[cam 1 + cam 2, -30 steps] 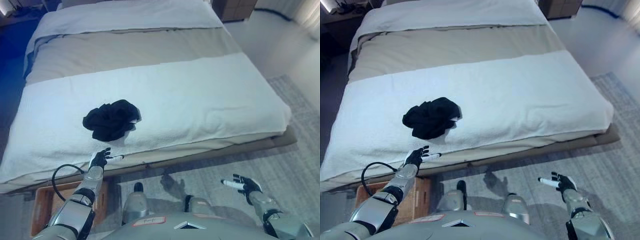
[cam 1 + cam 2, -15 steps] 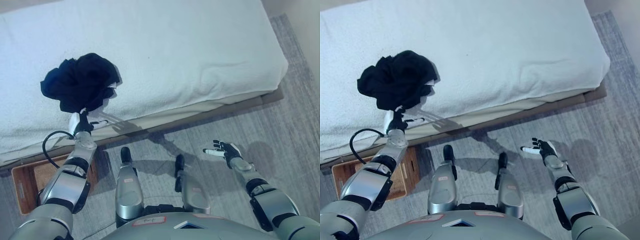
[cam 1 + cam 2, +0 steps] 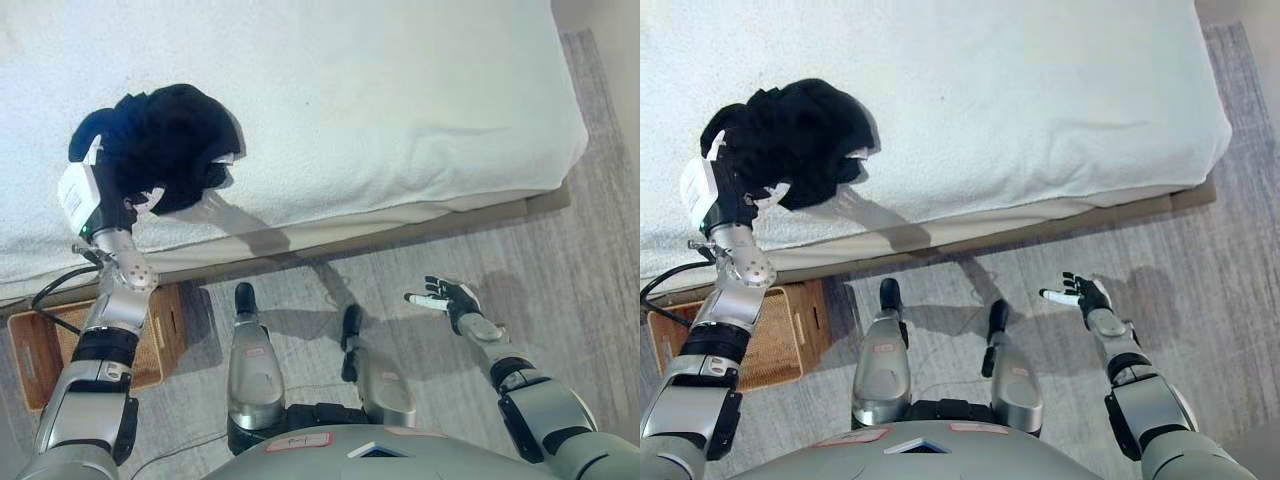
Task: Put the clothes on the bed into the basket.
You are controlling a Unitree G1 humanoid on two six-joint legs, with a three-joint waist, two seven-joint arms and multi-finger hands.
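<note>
our left hand is buried in the black clothes on the bed, grip unclear. right hand hangs relaxed. basket sits below; bundle could slip off.

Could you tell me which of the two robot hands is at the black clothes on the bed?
The left robot hand: it is raised against the black clothes on the bed, while the right robot hand hangs open over the carpet.

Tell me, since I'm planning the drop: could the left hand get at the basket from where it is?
Probably yes. The left hand is at the black clothes on the bed, and the basket sits on the floor almost directly below that arm, with nothing seen between.
</note>
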